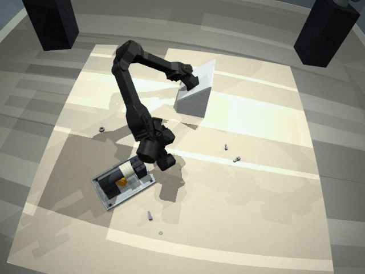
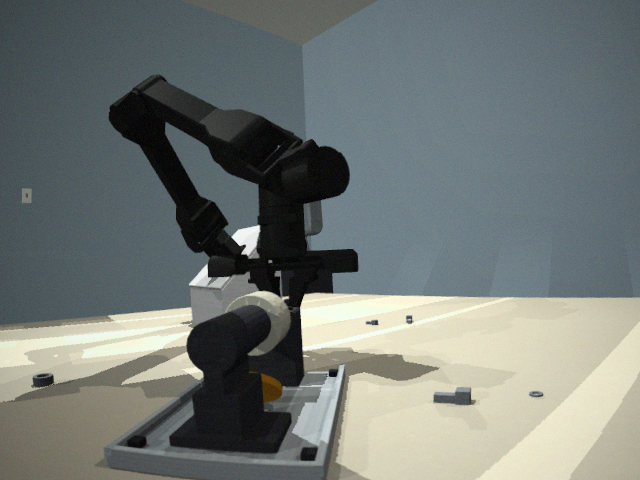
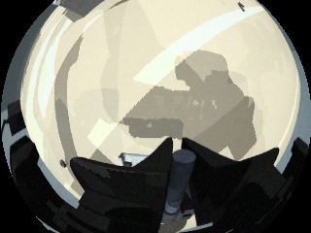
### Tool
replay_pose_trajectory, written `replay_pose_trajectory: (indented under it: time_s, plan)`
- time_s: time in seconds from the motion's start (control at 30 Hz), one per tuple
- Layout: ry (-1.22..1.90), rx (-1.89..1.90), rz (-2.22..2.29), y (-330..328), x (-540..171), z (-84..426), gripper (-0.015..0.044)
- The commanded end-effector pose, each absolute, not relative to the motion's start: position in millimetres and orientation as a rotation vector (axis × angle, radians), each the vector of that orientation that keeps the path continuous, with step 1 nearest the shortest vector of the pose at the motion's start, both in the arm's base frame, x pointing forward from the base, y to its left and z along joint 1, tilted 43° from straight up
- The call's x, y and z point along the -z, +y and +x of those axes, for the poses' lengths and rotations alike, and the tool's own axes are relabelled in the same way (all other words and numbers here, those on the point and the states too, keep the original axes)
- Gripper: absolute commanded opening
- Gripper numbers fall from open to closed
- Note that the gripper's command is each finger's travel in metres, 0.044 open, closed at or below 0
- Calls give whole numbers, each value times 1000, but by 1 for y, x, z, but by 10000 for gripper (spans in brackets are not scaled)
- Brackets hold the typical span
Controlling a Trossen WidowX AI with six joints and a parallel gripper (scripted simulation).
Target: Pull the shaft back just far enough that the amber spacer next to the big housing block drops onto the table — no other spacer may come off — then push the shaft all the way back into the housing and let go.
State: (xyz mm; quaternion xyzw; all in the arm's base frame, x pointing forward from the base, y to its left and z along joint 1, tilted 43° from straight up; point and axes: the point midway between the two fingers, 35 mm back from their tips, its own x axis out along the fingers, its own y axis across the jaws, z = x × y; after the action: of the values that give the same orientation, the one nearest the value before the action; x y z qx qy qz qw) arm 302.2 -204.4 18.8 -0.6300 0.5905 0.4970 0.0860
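Observation:
My gripper is shut on the dark shaft, whose end shows between the fingertips in the wrist view; the arm hides them in the top view. The big dark housing block with its round barrel stands at one end of the tray, and a second dark block at the other. Cream spacers sit between barrel and second block, with no clear gap visible. The amber spacer is off the shaft, low in the tray beside the housing.
The grey tray has raised rims and dark corner studs. A bolt lies near it, two more bolts farther right. A dark ring lies on the other side. A grey wedge-shaped block stands behind.

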Motion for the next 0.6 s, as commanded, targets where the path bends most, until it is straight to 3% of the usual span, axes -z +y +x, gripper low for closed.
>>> replay_pose_trajectory:
  time_s: [0.0,0.57]
  plan:
    - [1759,-1477,-1884,-205,-20,304,0]
    - [1759,-1477,-1885,-207,-21,306,0]
